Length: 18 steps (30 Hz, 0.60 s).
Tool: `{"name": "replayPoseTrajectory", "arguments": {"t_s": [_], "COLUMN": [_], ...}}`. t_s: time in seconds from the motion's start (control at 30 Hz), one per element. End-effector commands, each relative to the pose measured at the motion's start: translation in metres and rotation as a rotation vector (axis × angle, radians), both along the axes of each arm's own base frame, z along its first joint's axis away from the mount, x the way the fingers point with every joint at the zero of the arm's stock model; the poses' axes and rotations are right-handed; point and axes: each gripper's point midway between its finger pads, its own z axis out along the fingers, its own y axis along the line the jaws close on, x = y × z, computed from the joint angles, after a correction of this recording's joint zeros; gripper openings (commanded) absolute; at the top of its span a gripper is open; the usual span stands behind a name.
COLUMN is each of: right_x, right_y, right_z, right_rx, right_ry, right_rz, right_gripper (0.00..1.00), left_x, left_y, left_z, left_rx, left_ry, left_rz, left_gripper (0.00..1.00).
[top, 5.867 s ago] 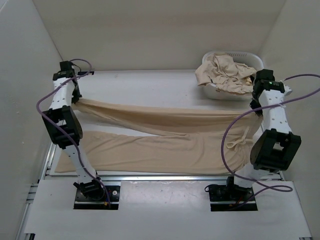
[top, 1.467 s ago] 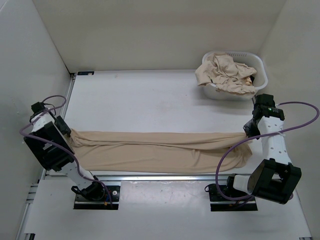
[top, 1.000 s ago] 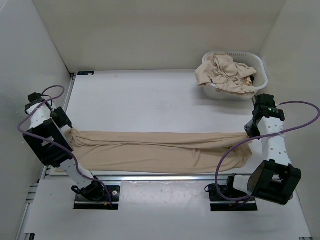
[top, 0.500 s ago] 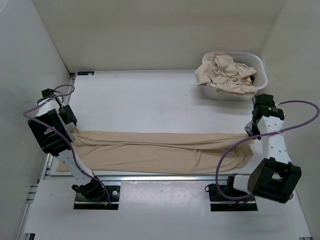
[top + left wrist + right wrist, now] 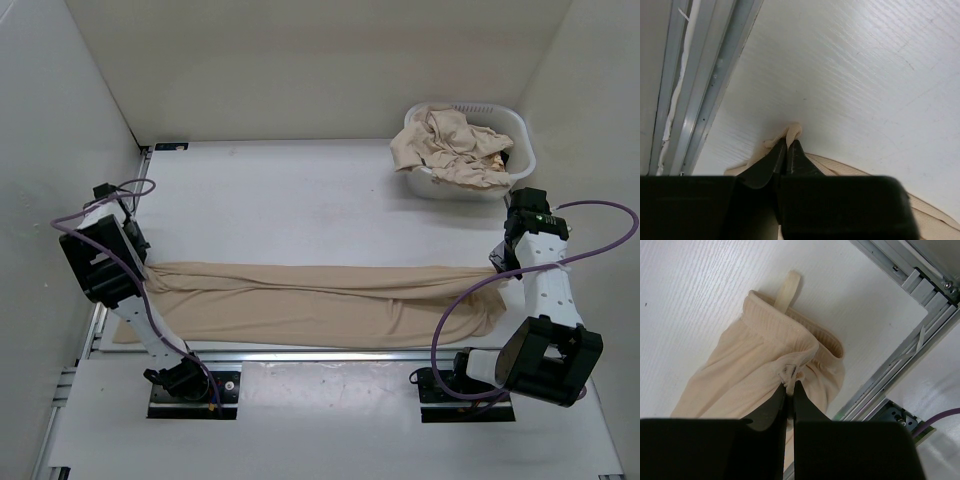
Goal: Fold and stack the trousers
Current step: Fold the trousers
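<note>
One pair of trousers [image 5: 320,300] is stretched along the near edge of the table [image 5: 300,200], leg laid on leg. The leg end is clamped in the left gripper [image 5: 787,143], the waist in the right gripper [image 5: 789,385]. A lift toward the back of the table is probably called for next.

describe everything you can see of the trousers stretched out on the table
The trousers are beige soft cloth, lying flat as one long band stretched sideways across the near side of the table. The ribbed waistband with its drawstring loop is at the right end, pinched by the shut right pincer; the left pincer is shut on a tuft at the leg end.
</note>
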Motion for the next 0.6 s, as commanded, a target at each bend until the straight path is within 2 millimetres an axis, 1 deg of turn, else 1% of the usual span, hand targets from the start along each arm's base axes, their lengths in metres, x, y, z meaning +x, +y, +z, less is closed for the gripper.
{"name": "replayPoseTrajectory", "arguments": {"t_s": [0.0,0.07,0.1,0.13,0.17,0.2,0.23,0.27,0.3,0.33,0.37,0.4,0.43,0.47,0.5,0.53,0.57], "right_x": [0.006,0.006,0.008,0.008,0.011,0.015,0.017,0.018,0.025,0.028,0.026,0.025,0.024,0.025,0.024,0.026,0.029], "right_y": [-0.007,-0.007,-0.008,-0.008,-0.011,-0.010,-0.011,-0.012,-0.014,-0.016,-0.018,-0.020,-0.020,-0.019,-0.020,-0.020,-0.020], "right_z": [0.011,0.013,0.016,0.016,0.026,0.031,0.038,0.044,0.059,0.067,0.074,0.081,0.088,0.088,0.091,0.092,0.090], "right_rx": [-0.032,-0.032,-0.034,-0.034,-0.040,-0.035,-0.037,-0.032,-0.039,-0.038,-0.039,-0.031,-0.028,-0.019,-0.011,-0.013,-0.007], "right_ry": [-0.025,-0.025,-0.034,-0.034,-0.056,-0.075,-0.087,-0.099,-0.141,-0.166,-0.184,-0.206,-0.234,-0.236,-0.253,-0.262,-0.271], "right_rz": [-0.001,-0.001,-0.001,-0.001,-0.010,-0.006,-0.006,-0.014,-0.022,-0.027,-0.049,-0.072,-0.076,-0.071,-0.087,-0.087,-0.083], "right_gripper": [0.00,0.00,0.00,0.00,0.00,0.00,0.00,0.00,0.00,0.00,0.00,0.00,0.00,0.00,0.00,0.00,0.00], "left_x": [-0.002,0.005,0.007,0.014,0.015,0.018,0.024,0.024,0.027,0.028,0.028,0.028,0.025,0.023,0.020,0.016,0.012], "left_y": [0.008,0.012,0.014,0.017,0.023,0.025,0.030,0.035,0.037,0.040,0.046,0.045,0.046,0.045,0.041,0.037,0.030], "left_z": [0.013,0.027,0.040,0.054,0.066,0.079,0.108,0.124,0.139,0.164,0.184,0.196,0.215,0.223,0.224,0.230,0.217], "left_rx": [0.046,0.067,0.083,0.104,0.121,0.138,0.169,0.190,0.209,0.235,0.263,0.271,0.291,0.300,0.294,0.295,0.266], "left_ry": [-0.013,-0.052,-0.082,-0.119,-0.148,-0.179,-0.253,-0.287,-0.322,-0.381,-0.424,-0.454,-0.498,-0.514,-0.522,-0.539,-0.519], "left_rz": [0.015,0.016,0.016,0.017,0.028,0.029,0.035,0.045,0.045,0.051,0.064,0.059,0.065,0.065,0.059,0.054,0.046], "left_gripper": [0.14,0.14,0.14,0.14,0.14,0.14,0.14,0.14,0.14,0.14,0.14,0.14,0.14,0.14,0.14,0.14,0.14]}}
